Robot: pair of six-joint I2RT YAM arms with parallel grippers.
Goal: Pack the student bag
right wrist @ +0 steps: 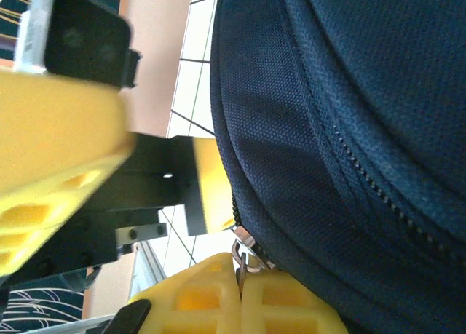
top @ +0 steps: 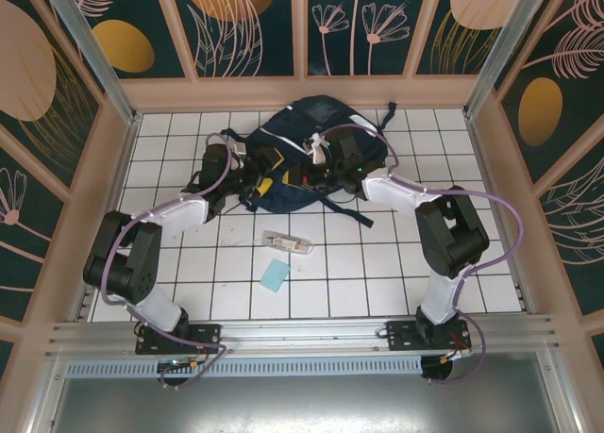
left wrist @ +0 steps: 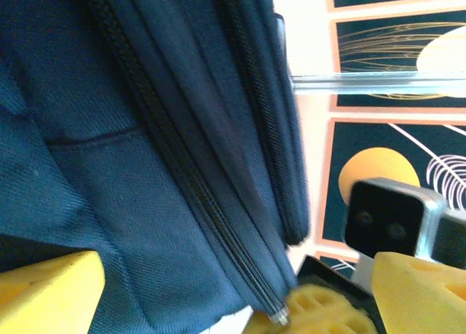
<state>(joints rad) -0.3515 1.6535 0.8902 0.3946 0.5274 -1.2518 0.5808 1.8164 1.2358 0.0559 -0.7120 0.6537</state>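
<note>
student bag: at the middle of the surface's far edge.
right claw: pinched together on the zipper pull.
left claw: fingers apart, bag fabric between them.
risk: without a counter-hold, tugging may drag the bag, or the pull slips free.

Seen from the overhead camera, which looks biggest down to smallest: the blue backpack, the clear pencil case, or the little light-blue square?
1. backpack, by far the largest.
2-3. clear pencil case and light-blue square: too alike to rank; the case is longer, the square wider.
</note>
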